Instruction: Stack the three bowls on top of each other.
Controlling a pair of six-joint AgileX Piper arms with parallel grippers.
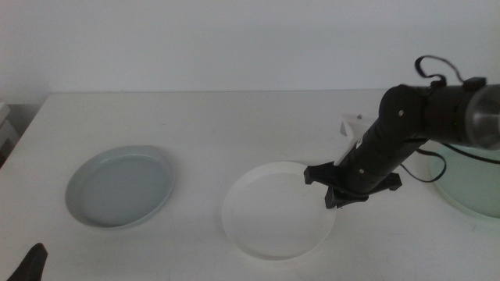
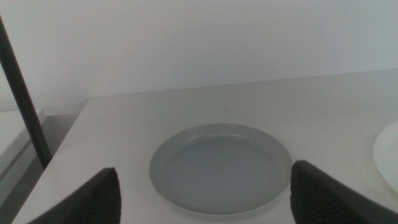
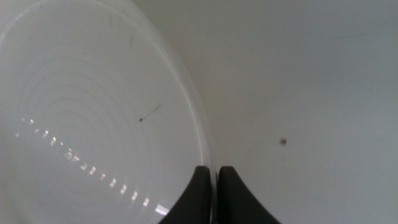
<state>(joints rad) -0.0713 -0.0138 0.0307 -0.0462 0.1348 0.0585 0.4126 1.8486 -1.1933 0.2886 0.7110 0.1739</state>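
The white bowl [image 1: 269,215] sits at the table's middle. My right gripper [image 1: 337,199] reaches in from the right and is shut on its right rim. In the right wrist view the two jaws [image 3: 214,177] pinch the thin edge of the white bowl [image 3: 81,106]. A pale grey-blue bowl [image 1: 121,187] rests to the left, apart from the white one. The pale mint green bowl [image 1: 476,187] lies at the right edge, partly behind the right arm. My left gripper [image 1: 31,261] waits at the bottom left corner, open, facing the grey-blue bowl [image 2: 221,168] between its jaws [image 2: 205,168].
A small white piece [image 1: 355,125] sits on the right arm at its wrist. The white table [image 1: 258,125] ends at a light wall behind. A dark upright pole [image 2: 22,93] stands off the table's left side.
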